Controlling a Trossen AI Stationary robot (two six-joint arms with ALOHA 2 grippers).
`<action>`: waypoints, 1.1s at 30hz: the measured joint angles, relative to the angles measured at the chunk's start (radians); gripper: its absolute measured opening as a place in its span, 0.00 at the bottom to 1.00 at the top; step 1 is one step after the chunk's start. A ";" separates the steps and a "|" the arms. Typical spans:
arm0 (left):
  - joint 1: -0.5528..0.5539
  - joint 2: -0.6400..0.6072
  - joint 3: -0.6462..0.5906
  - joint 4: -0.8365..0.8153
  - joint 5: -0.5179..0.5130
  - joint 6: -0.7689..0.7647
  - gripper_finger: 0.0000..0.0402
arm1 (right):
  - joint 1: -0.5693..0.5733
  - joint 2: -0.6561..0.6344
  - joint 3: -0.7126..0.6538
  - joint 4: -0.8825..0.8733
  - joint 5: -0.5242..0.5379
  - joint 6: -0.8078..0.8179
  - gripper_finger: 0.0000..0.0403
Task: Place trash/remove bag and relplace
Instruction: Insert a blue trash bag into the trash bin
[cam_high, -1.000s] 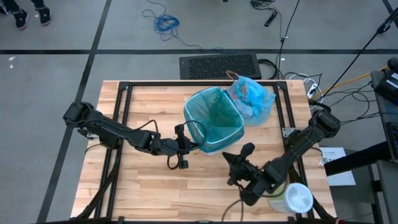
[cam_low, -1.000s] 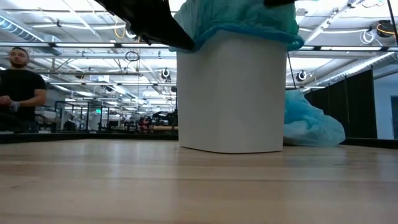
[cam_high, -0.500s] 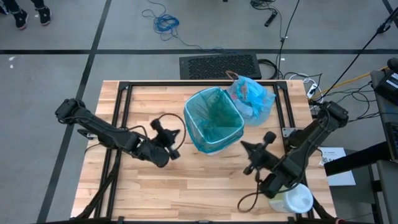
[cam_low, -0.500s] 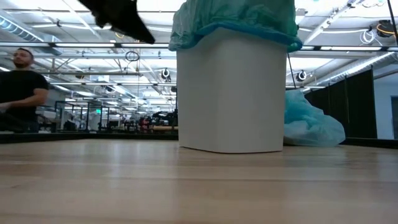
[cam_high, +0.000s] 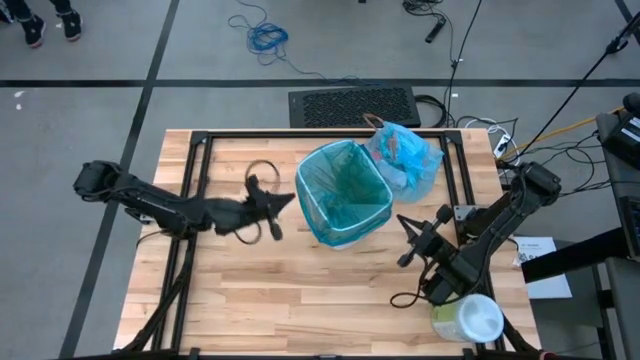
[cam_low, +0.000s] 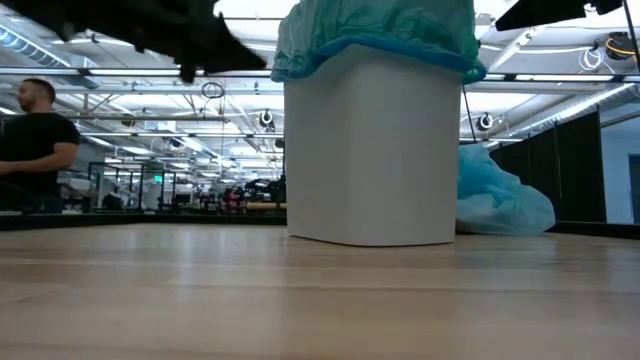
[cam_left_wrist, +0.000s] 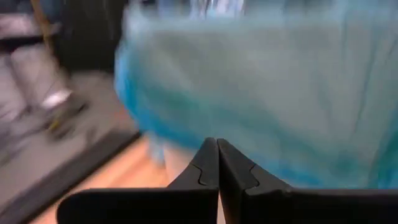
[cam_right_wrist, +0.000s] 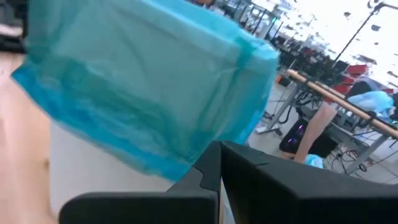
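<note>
The wipes tub (cam_high: 468, 320) sits at the near tabletop (cam_high: 300, 310) edge. Beyond it, the right claw (cam_high: 408, 240) and left claw (cam_high: 285, 201), both pressed together and empty, flank the white bin (cam_low: 372, 150) lined with a bag (cam_high: 344, 188). Behind lies 1 knotted bag of trash (cam_high: 405, 158).

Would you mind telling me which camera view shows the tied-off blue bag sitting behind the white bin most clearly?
The high view: the tied blue bag lies whole on the table beside the white bin, knot visible. The low view shows only its lower part past the bin's side. Neither wrist view clearly shows it.
</note>
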 joint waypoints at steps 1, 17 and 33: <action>0.032 -0.011 -0.033 0.103 0.059 0.025 0.00 | -0.006 -0.003 -0.006 0.000 0.007 0.010 0.00; 0.451 0.054 -0.115 0.396 0.530 -0.160 0.00 | -0.223 -0.099 -0.048 0.021 0.065 0.016 0.00; 0.471 0.282 -0.115 0.516 0.622 -0.254 0.00 | -0.278 -0.097 -0.105 0.338 0.031 -0.199 0.00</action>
